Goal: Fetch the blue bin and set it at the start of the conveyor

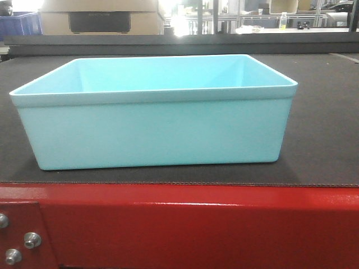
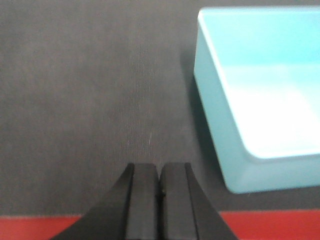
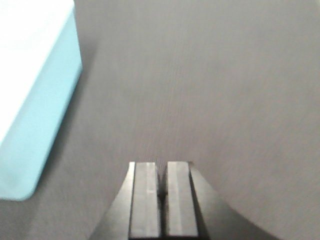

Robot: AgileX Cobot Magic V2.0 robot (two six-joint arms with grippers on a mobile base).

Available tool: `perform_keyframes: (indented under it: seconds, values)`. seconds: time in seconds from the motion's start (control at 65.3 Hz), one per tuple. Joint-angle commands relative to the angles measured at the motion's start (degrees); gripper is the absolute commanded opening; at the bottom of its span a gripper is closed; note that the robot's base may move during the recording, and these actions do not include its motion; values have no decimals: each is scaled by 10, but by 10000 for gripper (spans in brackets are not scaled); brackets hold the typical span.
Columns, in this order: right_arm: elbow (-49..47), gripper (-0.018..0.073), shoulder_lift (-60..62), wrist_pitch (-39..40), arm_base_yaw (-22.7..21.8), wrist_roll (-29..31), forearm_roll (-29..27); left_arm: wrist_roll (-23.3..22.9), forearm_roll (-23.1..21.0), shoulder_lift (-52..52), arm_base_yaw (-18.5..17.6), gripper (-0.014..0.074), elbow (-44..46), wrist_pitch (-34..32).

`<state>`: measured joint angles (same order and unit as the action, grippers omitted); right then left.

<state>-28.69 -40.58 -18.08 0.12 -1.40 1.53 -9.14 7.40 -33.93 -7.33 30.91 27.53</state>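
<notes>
The blue bin (image 1: 154,120) sits upright on the conveyor start (image 1: 325,145), between both grippers. The left gripper (image 2: 159,187) and right gripper (image 3: 163,187) hang closed and empty. Any inward swing could shove it askew.

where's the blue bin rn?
The bin sits upright on the dark belt, just behind the red frame in the front view. It lies between the two hands, held by neither.

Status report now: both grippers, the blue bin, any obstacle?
Left gripper shut, empty. Right gripper shut, empty. Blue bin upright on conveyor belt, between the grippers. Nothing in the way.
</notes>
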Motion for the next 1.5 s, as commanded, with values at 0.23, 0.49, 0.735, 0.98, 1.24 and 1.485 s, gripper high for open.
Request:
perform_keyframes:
  seconds: [0.23,0.49,0.735,0.98,1.24,1.485]
  values:
    - [15,-162,236,44,0,6,9,0,9,177,3,-111,-5,-29]
    - [15,-162,270,47,0,6,9,0,15,199,3,-111,-5,-30]
    - [15,-162,270,47,0,6,9,0,15,199,3,-111,-5,-30]
    - [15,-162,270,47,0,6,9,0,15,199,3,-111,-5,-30]
    - [15,-162,270,47,0,6,9,0,2,202,5,-111,-5,-27]
    - [15,-162,270,48,0,6,9,0,-17,269,65,-111,-81,-72]
